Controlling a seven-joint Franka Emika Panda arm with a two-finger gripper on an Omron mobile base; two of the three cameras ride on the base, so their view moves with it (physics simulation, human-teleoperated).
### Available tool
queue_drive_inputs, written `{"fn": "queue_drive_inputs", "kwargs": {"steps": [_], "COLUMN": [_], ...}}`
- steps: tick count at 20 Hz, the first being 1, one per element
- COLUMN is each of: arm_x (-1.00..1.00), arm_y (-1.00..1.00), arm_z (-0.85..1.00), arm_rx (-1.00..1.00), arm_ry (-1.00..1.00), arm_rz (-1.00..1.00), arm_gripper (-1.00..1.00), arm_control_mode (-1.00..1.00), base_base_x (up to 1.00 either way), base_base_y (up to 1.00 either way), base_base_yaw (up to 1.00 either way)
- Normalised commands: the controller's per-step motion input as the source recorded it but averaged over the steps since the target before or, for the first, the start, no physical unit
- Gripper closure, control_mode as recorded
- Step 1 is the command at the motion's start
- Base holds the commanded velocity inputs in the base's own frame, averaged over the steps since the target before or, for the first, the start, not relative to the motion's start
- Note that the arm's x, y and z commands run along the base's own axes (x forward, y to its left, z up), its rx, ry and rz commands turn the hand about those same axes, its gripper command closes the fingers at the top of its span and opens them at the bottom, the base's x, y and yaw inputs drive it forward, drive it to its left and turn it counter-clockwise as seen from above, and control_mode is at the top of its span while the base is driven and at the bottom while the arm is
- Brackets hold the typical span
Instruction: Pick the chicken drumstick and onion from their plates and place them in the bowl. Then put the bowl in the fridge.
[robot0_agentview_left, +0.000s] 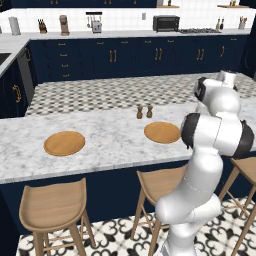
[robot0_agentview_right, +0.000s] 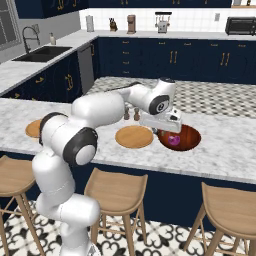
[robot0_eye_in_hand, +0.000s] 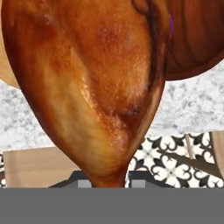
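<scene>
**Drumstick gripped over the bowl**

The gripper (robot0_agentview_right: 170, 131) is clamped on the chicken drumstick (robot0_eye_in_hand: 87, 83), whose thin end is pinched between the fingertips (robot0_eye_in_hand: 85, 181). The drumstick is held just over the bowl (robot0_agentview_right: 189, 141), in which the onion (robot0_agentview_right: 173, 140) is seen. Beside the bowl a plate (robot0_agentview_right: 134, 136) is set on the marble counter (robot0_agentview_right: 225, 155).

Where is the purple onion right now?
The onion sits inside the dark bowl on the marble counter in the right base view, just right of an empty plate and under the gripper.
</scene>
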Motion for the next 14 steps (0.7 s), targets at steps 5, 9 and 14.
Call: {"fn": "queue_drive_inputs", "kwargs": {"steps": [5,9,14], "arm_x": [0.56,0.54,0.5], "arm_y": [-0.37,-0.34,-0.31], "arm_z": [-0.51,-0.5,-0.35], "arm_rx": [-0.03,-0.02,-0.01], "arm_ry": [-0.05,-0.1,-0.06], "arm_rz": [0.0,0.0,0.0], "arm_gripper": [1.0,1.0,1.0], "arm_control_mode": [-1.0,-1.0,-1.0], "base_base_x": [0.0,0.0,0.0], "base_base_y": [0.0,0.0,0.0], "base_base_yaw": [0.0,0.0,0.0]}}
